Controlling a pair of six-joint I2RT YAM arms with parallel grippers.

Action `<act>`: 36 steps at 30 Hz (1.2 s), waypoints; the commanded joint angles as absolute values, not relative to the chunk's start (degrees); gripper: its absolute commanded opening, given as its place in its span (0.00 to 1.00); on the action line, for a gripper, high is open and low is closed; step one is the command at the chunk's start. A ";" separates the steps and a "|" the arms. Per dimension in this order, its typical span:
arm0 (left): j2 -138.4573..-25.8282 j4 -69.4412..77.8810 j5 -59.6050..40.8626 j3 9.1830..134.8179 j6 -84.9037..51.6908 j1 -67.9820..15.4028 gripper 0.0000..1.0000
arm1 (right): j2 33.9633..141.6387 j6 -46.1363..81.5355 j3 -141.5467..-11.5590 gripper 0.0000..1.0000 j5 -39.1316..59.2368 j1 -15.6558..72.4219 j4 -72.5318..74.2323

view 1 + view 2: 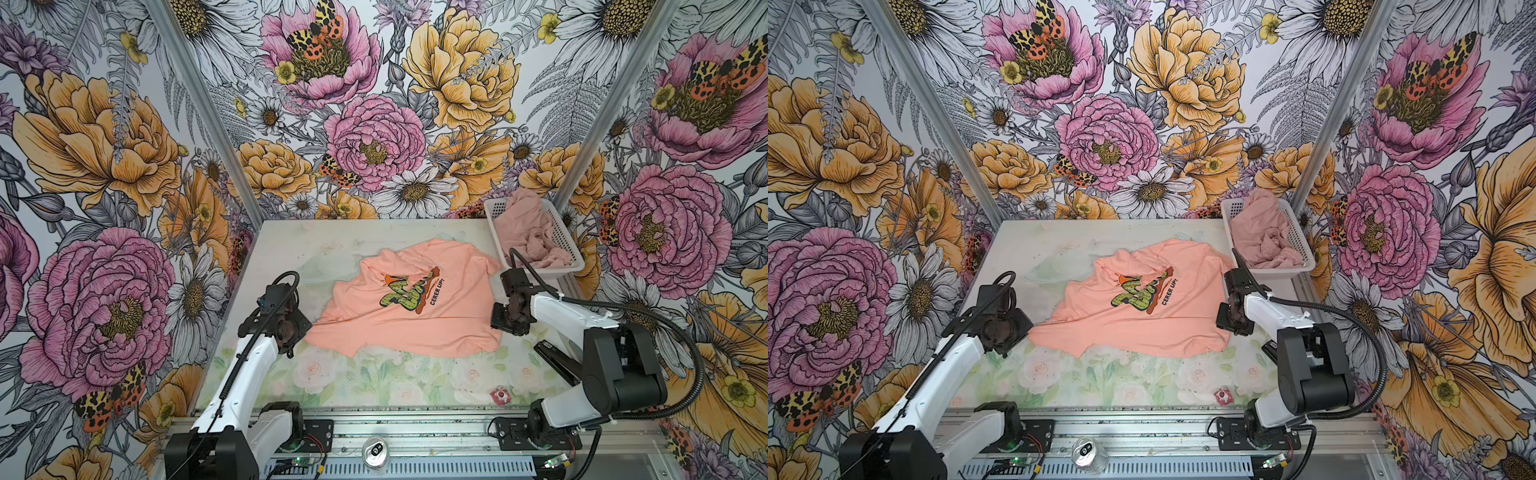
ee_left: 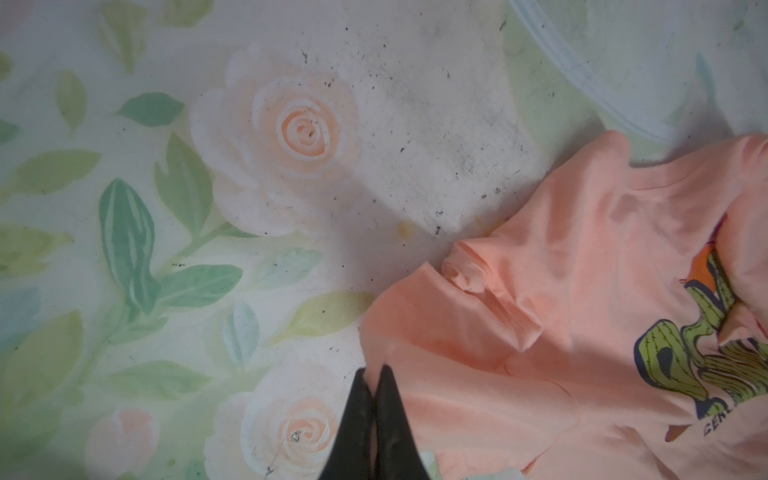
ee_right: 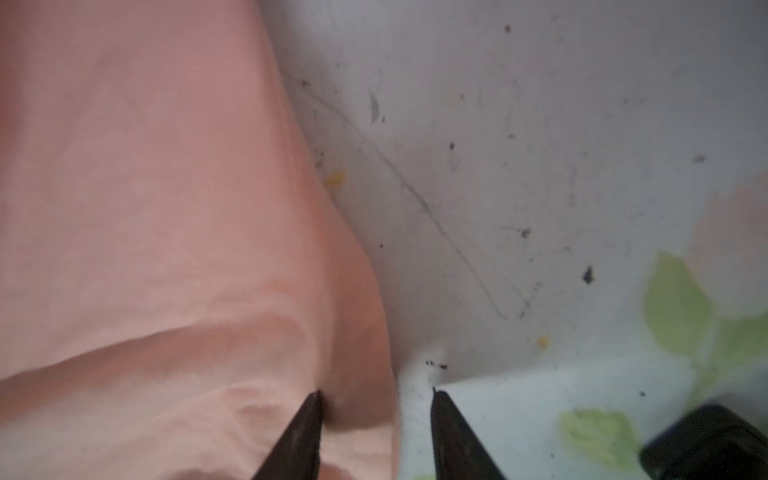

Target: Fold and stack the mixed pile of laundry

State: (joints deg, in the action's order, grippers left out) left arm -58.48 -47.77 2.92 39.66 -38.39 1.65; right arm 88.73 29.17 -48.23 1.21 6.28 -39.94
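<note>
Table (image 1: pixel 374 376): floral print top, scuffed and speckled under both grippers.

T-shirt (image 1: pixel 374 328) (image 1: pixel 1100 332): peach-orange, lies flat-ish on the table between the two grippers, print side up. Long axis runs side to side, left gripper to right gripper. Straight bottom edge faces the arm bases, and the rumpled folded part lies on the far side from them. The chest graphic (image 1: pixel 409 293) sits skewed. Its lettering climbs slantwise away from the left gripper toward the basket.

Basket (image 1: pixel 540 272): white, perforated, just beyond the right gripper at the table's far corner. It is clear of the shirt.

Pink garment (image 1: pixel 523 232): dusty pink, bunched inside the basket, with one end hanging over its far rim.

Left gripper (image 2: pixel 375 372) (image 1: pixel 291 332): fingers pressed together, tips right at the shirt's near-left corner edge. One finger overlaps the cloth in the wrist view. Can't tell if any fabric is actually pinched.

Right gripper (image 3: pixel 376 392) (image 1: pixel 505 320): fingers partly spread and straddling the shirt's side edge. One fingertip (image 3: pixel 313 405) is on the cloth, the other on bare table. Nothing is clamped.

Black oblong object (image 1: pixel 557 361): on the table behind the right gripper, toward its base and partly under the arm.

Small red item (image 1: pixel 500 395): further back from the right gripper, near the front rail.
</note>
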 commanded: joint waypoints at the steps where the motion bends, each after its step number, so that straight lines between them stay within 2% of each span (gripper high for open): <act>1: -56.80 -47.92 2.64 40.94 -37.13 2.37 0.00 | 90.17 28.93 -49.26 0.21 1.59 6.25 -36.83; 3: -55.93 -48.36 2.40 41.30 -37.15 2.84 0.00 | 88.16 29.08 -49.39 0.03 1.11 6.15 -37.12; 4: -55.41 -48.68 2.29 41.70 -37.06 3.19 0.00 | 86.68 29.16 -49.41 0.00 0.71 6.11 -37.55; 12: -49.81 -53.37 4.39 46.49 -36.09 4.94 0.00 | 63.44 33.28 -52.68 0.00 -0.69 6.15 -52.87; 14: -49.15 -53.92 4.51 46.76 -35.95 5.60 0.00 | 60.98 33.66 -53.85 0.00 -1.74 6.09 -55.01; 16: -49.02 -53.72 4.39 46.70 -35.88 6.20 0.00 | 62.54 32.99 -55.23 0.00 -2.96 6.04 -54.86; 21: -52.16 -51.70 2.80 46.07 -34.92 6.44 0.00 | 77.87 27.77 -62.58 0.00 -2.97 5.52 -48.93; 22: -52.49 -51.27 2.52 45.75 -34.71 6.42 0.00 | 81.67 26.85 -64.22 0.01 -2.96 5.43 -47.80; 24: -53.13 -50.24 2.08 44.90 -34.37 6.37 0.00 | 89.20 25.05 -69.08 0.16 -3.08 5.10 -46.86; 27: -53.70 -49.07 1.43 43.81 -34.32 6.14 0.00 | 95.08 24.22 -73.66 0.32 -2.33 5.09 -46.93; 30: -53.88 -48.56 1.23 43.34 -34.33 5.76 0.00 | 92.48 25.24 -71.51 0.37 -0.36 5.35 -47.02; 36: -54.03 -47.05 0.38 42.16 -34.17 5.51 0.00 | 79.95 31.17 -56.01 0.36 3.29 8.07 -47.05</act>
